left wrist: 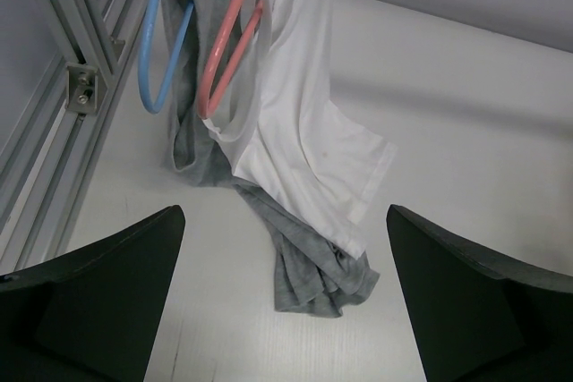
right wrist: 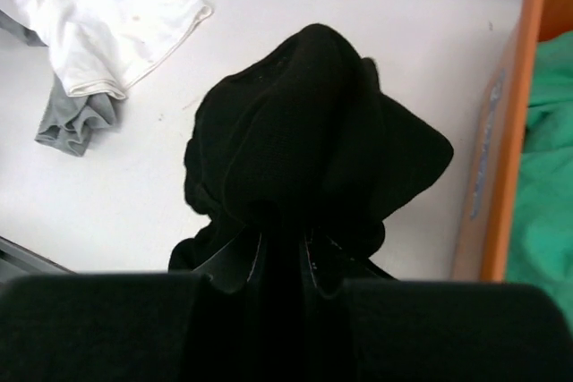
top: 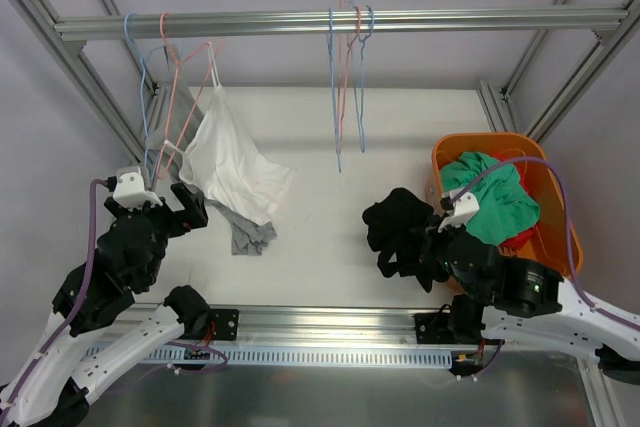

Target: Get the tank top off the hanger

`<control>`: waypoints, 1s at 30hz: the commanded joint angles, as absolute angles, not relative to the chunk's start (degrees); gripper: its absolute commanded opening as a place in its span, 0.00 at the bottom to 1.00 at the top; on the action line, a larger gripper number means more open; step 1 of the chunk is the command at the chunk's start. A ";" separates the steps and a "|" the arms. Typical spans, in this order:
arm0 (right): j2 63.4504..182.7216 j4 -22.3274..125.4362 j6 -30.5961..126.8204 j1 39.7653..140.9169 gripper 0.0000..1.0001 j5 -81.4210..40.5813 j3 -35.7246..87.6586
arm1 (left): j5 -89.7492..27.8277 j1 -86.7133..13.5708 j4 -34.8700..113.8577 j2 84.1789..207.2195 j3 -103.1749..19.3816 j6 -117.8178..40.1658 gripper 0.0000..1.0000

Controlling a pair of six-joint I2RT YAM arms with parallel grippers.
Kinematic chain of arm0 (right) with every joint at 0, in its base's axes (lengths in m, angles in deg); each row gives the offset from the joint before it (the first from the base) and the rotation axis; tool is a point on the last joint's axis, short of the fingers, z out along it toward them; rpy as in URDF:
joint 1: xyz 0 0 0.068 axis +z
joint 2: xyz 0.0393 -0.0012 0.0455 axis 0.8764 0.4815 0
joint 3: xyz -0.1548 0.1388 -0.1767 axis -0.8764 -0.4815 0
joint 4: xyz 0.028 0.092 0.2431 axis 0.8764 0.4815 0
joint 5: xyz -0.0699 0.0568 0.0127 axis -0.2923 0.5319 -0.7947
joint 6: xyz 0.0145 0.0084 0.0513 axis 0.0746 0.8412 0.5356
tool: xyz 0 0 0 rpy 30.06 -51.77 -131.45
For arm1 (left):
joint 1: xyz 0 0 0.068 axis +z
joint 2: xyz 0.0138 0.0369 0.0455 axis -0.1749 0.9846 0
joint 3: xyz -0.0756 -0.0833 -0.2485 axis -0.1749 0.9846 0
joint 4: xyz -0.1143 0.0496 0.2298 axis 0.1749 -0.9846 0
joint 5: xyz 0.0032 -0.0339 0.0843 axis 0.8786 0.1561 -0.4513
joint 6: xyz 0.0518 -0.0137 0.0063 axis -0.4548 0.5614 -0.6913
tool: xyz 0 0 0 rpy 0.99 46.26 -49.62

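A white tank top (top: 235, 157) hangs on a pink hanger (top: 175, 77) at the rail's left end, its hem resting on the table. A grey tank top (top: 250, 235) hangs beside it on a blue hanger (top: 140, 67) and trails onto the table. In the left wrist view the white top (left wrist: 313, 140), grey top (left wrist: 309, 266), pink hanger (left wrist: 237, 42) and blue hanger (left wrist: 166, 51) lie ahead. My left gripper (top: 185, 202) (left wrist: 285, 221) is open and empty, just short of them. My right gripper (top: 425, 242) (right wrist: 285, 257) is shut on a black garment (top: 400, 232) (right wrist: 313, 123) above the table.
Several empty hangers (top: 345, 77) hang mid-rail. An orange bin (top: 480, 142) at the right holds a green garment (top: 490, 197) and something red; its wall shows in the right wrist view (right wrist: 501, 158). Frame posts stand at the left (left wrist: 63, 105).
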State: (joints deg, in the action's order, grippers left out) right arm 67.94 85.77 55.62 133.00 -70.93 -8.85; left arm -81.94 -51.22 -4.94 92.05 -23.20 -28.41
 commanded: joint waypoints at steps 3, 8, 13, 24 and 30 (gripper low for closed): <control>65.73 95.85 52.74 133.28 0.00 -81.04 1.20 | -82.99 -50.85 -3.57 93.32 -23.17 -27.91 0.98; 71.51 99.29 44.74 133.20 0.00 -88.86 15.53 | -83.08 -50.85 -3.65 93.15 -23.34 -27.73 0.99; 79.34 99.56 29.74 130.40 0.00 -107.73 25.63 | -83.08 -50.85 -3.57 91.21 -23.25 -27.55 0.99; 90.77 90.00 26.43 76.04 0.00 -56.42 16.99 | -80.10 -50.85 -3.65 92.35 -24.04 -27.90 0.99; 104.30 84.80 37.51 54.10 0.00 -35.87 8.62 | -78.69 -50.85 -3.57 93.40 -24.74 -28.78 0.99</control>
